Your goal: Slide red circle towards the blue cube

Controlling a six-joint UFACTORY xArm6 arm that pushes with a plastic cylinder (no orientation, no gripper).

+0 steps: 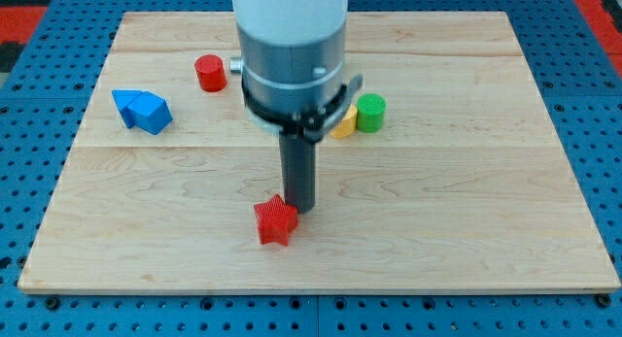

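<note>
The red circle (210, 73), a short red cylinder, stands near the view's top left of the wooden board (466, 182). The blue blocks (142, 110) lie below and to its left, near the board's left edge; a blue cube sits against another blue piece. My tip (300, 209) rests on the board at the lower middle, touching the upper right side of a red star-shaped block (275, 221). The tip is far from the red circle, below and to its right.
A green cylinder (370, 113) stands right of the arm's body, with a yellow block (343, 126) partly hidden beside it. The arm's wide grey body (292, 55) covers the board's top middle. A blue pegboard surrounds the board.
</note>
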